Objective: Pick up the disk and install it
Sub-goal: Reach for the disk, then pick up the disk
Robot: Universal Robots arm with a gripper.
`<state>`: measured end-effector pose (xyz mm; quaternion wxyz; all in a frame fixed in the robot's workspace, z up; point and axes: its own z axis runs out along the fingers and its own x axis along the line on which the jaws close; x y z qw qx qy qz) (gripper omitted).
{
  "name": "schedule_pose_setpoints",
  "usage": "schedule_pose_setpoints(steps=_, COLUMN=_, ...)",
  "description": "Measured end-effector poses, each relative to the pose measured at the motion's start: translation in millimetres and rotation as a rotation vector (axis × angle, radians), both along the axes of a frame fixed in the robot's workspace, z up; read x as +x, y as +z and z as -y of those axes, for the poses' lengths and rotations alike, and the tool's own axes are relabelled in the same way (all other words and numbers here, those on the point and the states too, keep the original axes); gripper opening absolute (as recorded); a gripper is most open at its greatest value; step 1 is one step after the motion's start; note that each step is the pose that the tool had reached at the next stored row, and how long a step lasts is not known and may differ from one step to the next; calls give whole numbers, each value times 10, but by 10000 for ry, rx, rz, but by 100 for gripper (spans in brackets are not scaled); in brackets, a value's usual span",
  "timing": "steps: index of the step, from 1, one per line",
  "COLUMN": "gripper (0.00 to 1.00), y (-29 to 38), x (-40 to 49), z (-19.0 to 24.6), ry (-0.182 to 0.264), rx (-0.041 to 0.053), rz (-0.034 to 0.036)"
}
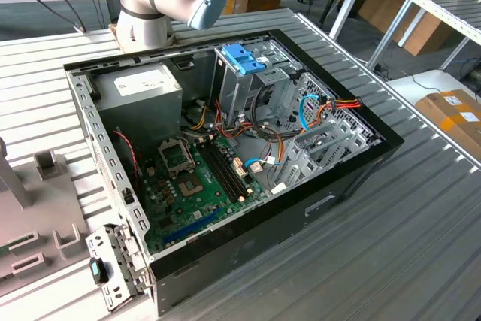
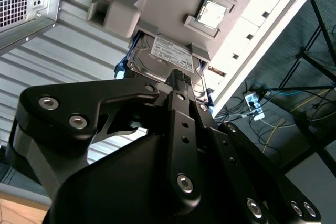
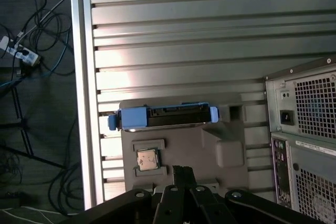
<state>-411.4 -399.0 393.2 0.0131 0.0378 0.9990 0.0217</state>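
1. table (image 1: pixel 406 246): slatted metal, carries everything.
2. computer case (image 1: pixel 225 155): open, on its side mid table. the drive cage (image 1: pixel 259 92) with blue latch (image 1: pixel 242 58) sits inside. judged: install not yet done, since the disk is outside the case.
3. holder (image 3: pixel 231 145): grey plate near the table edge where the slats end, beside the case's rear.
4. gripper (image 2: pixel 180 78): hangs over the holder, near the disk but apart from it. its fingers look pressed together, pinching nothing.
5. disk (image 3: pixel 168 118): sits in a slot of the holder, not gripped. judged: task at its start, with pick and install both left. the long axis runs along the table slats, one blue-framed end toward the table edge, the other toward the case. it seems to stand on a long edge, label face seen in the second wrist view. the tilt is unclear.
6. chip (image 3: pixel 146 159): small square in a holder pocket just beside the disk.
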Motion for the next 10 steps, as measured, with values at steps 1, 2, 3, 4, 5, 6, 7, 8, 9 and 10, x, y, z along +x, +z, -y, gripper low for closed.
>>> schedule_pose_setpoints(steps=1, gripper=10, y=0, x=-1, z=-1, ry=0, rx=0, rz=0)
schedule_pose_setpoints(steps=2, gripper=10, y=0, x=-3, z=0, ry=-1, rx=0, rz=0)
schedule_pose_setpoints(steps=3, gripper=10, y=0, x=-4, z=0, ry=-1, rx=0, rz=0)
schedule_pose_setpoints(steps=4, gripper=10, y=0, x=-4, z=0, ry=-1, rx=0, rz=0)
schedule_pose_setpoints(steps=5, gripper=10, y=0, x=-5, z=0, ry=-1, rx=0, rz=1)
schedule_pose_setpoints(steps=6, gripper=10, y=0, x=-5, z=0, ry=-1, rx=0, rz=0)
schedule_pose_setpoints(steps=7, gripper=10, y=0, x=-5, z=0, ry=-1, rx=0, rz=0)
schedule_pose_setpoints(steps=8, gripper=10, y=0, x=-5, z=0, ry=-1, rx=0, rz=0)
schedule_pose_setpoints(steps=9, gripper=10, y=0, x=-5, z=0, ry=-1, rx=0, rz=0)
schedule_pose_setpoints(steps=10, gripper=10, y=0, x=-6, z=0, ry=-1, rx=0, rz=0)
